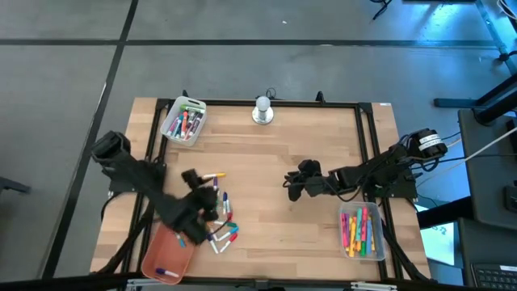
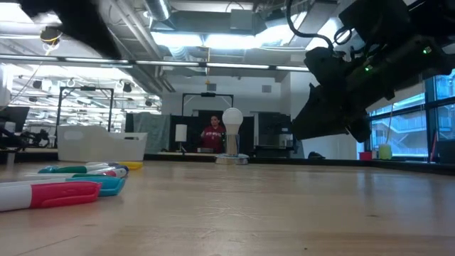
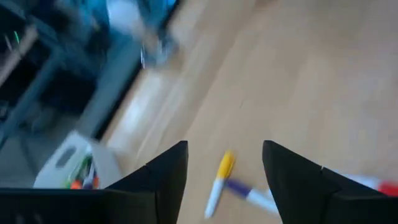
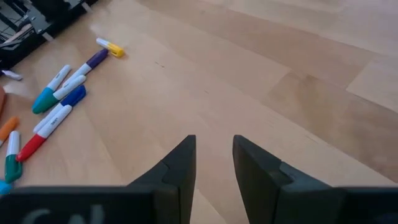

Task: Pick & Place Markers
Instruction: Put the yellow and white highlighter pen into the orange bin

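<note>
Several loose markers point(image 1: 224, 218) lie flat on the wooden table near its front left; they also show in the low view point(image 2: 64, 190) and the right wrist view point(image 4: 59, 102). My left gripper point(image 1: 198, 184) hovers open over them. A white marker with a yellow cap point(image 3: 219, 180) and a purple-capped one point(image 3: 249, 194) lie on the table below the gap between its fingers point(image 3: 225, 155). My right gripper point(image 1: 292, 184) hangs over bare table at mid-right, open by a narrow gap point(image 4: 214, 146), with nothing between its fingers.
An orange tray point(image 1: 166, 255) with two markers sits at the front left. A white tray point(image 1: 184, 121) of markers stands at the far left, a clear tray point(image 1: 362, 232) of markers at the front right. A white bulb-shaped lamp point(image 1: 262, 109) stands at the far edge.
</note>
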`<move>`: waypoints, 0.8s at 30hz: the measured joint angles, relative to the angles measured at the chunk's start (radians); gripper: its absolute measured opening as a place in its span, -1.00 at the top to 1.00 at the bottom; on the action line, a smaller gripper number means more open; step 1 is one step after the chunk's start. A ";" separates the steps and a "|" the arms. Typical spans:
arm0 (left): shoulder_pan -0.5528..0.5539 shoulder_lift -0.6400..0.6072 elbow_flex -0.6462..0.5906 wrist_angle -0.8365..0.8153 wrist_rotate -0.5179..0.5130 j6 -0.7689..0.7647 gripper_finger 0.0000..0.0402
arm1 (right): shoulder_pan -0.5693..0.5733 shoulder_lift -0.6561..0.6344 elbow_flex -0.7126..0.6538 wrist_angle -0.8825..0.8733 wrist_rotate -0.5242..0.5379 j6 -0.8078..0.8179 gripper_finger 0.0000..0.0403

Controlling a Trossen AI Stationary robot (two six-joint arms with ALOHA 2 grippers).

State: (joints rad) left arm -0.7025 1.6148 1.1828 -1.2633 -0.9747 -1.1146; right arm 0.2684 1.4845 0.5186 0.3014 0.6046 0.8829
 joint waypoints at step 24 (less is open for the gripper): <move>0.510 -0.060 -0.464 0.798 0.425 0.733 0.05 | -0.001 0.000 -0.001 0.005 -0.069 -0.021 0.47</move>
State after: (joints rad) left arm -0.1922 1.5550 0.7188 -0.4653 -0.5493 -0.3814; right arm 0.2672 1.4841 0.5179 0.3069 0.5357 0.8617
